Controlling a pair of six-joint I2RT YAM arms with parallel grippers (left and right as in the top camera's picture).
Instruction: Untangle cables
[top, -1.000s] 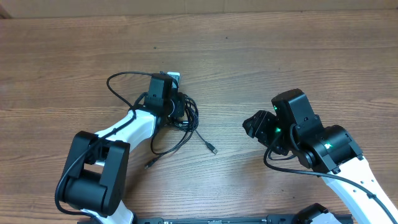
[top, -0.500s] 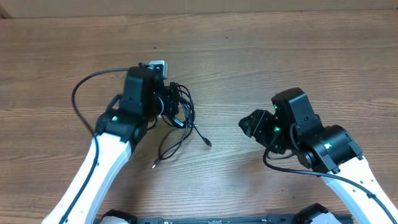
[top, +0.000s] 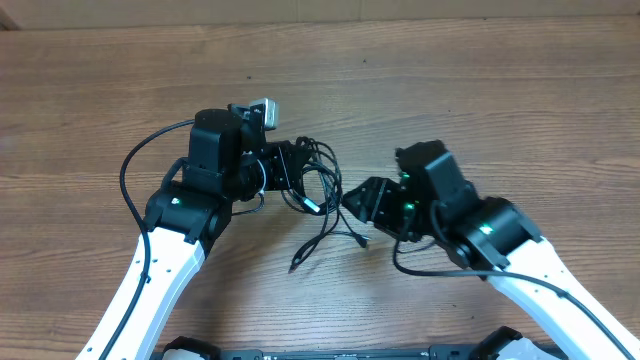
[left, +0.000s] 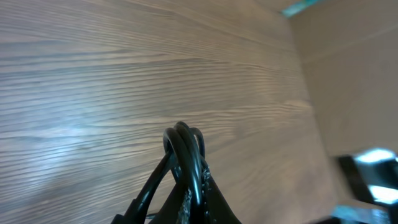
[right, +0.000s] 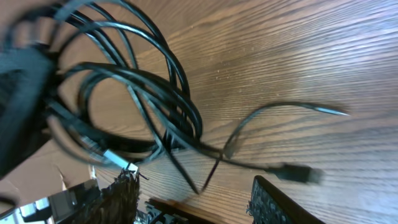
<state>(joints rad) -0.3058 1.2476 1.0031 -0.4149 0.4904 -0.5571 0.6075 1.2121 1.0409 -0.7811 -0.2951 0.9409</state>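
1. Moved the left gripper (top: 288, 172) toward the middle of the table (top: 520, 90) in the last second, clamped tight on the black cables (top: 318, 192), with the loops pinched up high between its fingers
2. Dragged the whole bunch along with it, leaving two loose ends hanging in the air above the wood toward the front
3. Swung the right gripper (top: 360, 200) in from the right side, now just beside the bunch, fingers spread apart and holding nothing
4. Looks like getting ready to pull one cord free with the right side while holding the rest with the left
5. Hardly started yet, by the look of it: still one knotted bunch, loops crossing over each other
6. Seen from the right wrist: one small plug (right: 292, 172) hanging in the air above the wood, close in front of the fingers
7. Brown wood with long grain lines all over, flat and smooth
8. Only a strip of pale board (top: 400, 10) along the far edge, and nothing more of the room to see
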